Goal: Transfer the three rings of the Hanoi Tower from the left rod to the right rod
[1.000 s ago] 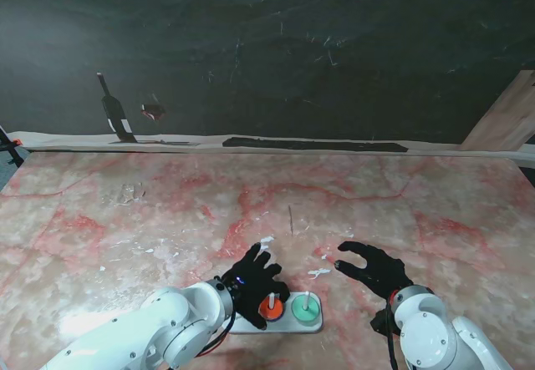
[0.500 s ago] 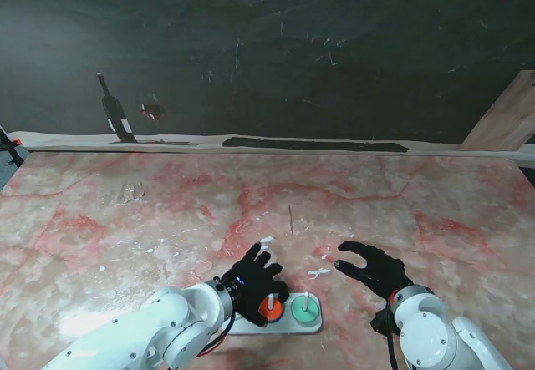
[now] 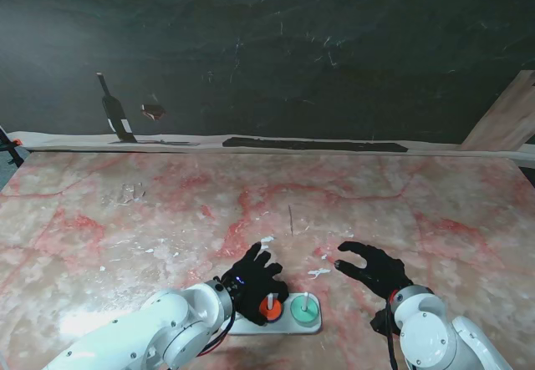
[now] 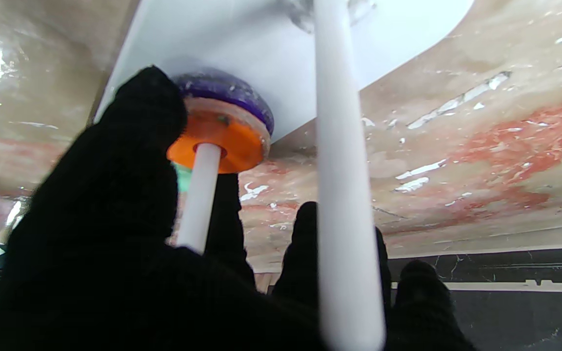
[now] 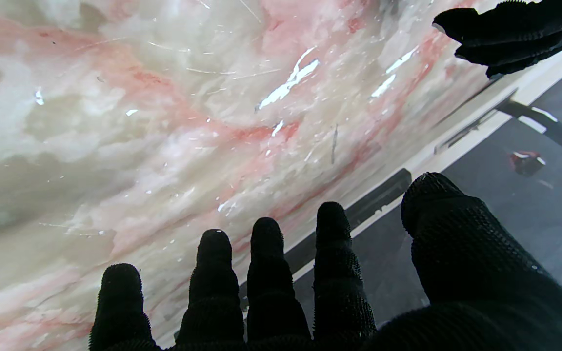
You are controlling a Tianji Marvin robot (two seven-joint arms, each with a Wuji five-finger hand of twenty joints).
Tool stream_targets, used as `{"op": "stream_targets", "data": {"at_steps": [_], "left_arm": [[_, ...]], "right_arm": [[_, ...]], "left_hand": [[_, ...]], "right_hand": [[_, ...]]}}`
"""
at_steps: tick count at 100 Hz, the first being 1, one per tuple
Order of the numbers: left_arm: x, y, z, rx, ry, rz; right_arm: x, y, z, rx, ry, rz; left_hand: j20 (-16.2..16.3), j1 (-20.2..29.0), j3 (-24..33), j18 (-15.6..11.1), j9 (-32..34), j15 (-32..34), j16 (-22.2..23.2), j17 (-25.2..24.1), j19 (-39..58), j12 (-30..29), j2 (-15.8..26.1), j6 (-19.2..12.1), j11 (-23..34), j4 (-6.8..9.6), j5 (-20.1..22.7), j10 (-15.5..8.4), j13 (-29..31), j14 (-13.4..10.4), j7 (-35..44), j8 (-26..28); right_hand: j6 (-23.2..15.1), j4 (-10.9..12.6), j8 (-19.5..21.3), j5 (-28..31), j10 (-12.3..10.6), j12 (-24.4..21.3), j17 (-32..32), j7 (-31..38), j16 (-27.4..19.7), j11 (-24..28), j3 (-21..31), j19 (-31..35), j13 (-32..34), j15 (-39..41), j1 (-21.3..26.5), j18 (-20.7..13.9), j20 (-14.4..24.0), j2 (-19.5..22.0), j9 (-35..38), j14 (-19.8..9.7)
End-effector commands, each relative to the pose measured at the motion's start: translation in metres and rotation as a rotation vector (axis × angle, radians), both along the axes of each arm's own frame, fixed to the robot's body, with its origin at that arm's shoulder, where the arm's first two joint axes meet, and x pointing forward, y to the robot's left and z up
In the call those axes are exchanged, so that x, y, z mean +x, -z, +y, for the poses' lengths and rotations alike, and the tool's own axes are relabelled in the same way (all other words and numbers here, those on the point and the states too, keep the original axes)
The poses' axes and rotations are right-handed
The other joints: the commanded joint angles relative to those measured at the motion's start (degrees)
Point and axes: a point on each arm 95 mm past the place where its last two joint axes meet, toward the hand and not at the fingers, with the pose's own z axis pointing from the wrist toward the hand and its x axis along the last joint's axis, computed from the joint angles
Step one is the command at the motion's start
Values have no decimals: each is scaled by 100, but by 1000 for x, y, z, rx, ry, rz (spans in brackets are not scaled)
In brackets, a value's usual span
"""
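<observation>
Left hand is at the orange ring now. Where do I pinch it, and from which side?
Pinch the orange ring by its outer rim, on opposite edges, coming from the left side. It is a flat disc threaded on the rod, lying on the purple ring, so likely only the thin edge is free and it can leave only upward. The left hand fingers already sit at that rim.

Our left hand and right hand both wear black knit gloves. By the left hand's fingers sits an orange ring stacked on a purple ring, with a green ring just beyond. The rods and base are white. The desk under our hands is cream marble veined with red.
</observation>
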Motion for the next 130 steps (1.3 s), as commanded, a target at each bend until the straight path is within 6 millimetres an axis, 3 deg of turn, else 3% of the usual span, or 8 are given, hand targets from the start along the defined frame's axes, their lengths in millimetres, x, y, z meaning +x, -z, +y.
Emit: {"op": "stream_targets", "data": {"at_steps": [1, 78, 91, 108, 130], "left_arm": [[-1, 2, 0, -7, 0, 6], [2, -10, 0, -18, 26, -22], [2, -10, 0, -18, 30, -23], [2, -11, 0, -23, 34, -24], [2, -12, 0, -25, 41, -20]], "right_arm": [[-2, 2, 1, 4, -3, 6], [-2, 2, 1, 18, -1, 6], [-3, 3, 0, 20, 0, 5], [-3, 3, 0, 23, 0, 3], [-3, 3, 0, 26, 0, 1]], "left_hand": [[66, 44, 317, 3, 47, 112, 12, -24, -12, 42, 107, -153, 50, 242, 322, -136, 11, 73, 307, 107], [318, -32, 223, 12, 337, 251, -43, -41, 85, 25, 212, 76, 43, 492, 699, -167, 171, 90, 99, -220], [374, -33, 218, 10, 693, 290, -38, -43, 113, 54, 233, 142, 144, 510, 800, -272, 293, 84, 117, -253], [503, -19, 274, 45, 975, 412, -2, -57, 195, 39, 227, 229, 164, 564, 850, -217, 496, 138, 122, -297], [770, -15, 418, 41, 2166, 556, -28, -86, 284, -132, 293, 235, 256, 668, 828, -223, 844, 120, 145, -354]], "right_hand": [[51, 71, -40, -171, 8, -35, -65, -65, 18, -35, -132, -98, -167, 22, -39, -12, 180, 113, -212, 12], [49, 78, -40, -172, 14, -34, -66, -64, 21, -32, -135, -98, -178, 31, -36, -13, 194, 129, -217, 23], [50, 79, -40, -177, 20, -34, -62, -64, 23, -33, -135, -92, -178, 35, -38, -19, 199, 138, -222, 25], [54, 81, -40, -180, 15, -34, -64, -65, 23, -32, -136, -89, -175, 38, -38, -19, 203, 133, -220, 32], [44, 83, -37, -186, 27, -32, -60, -63, 26, -28, -134, -77, -161, 46, -42, -4, 211, 138, -222, 35]]}}
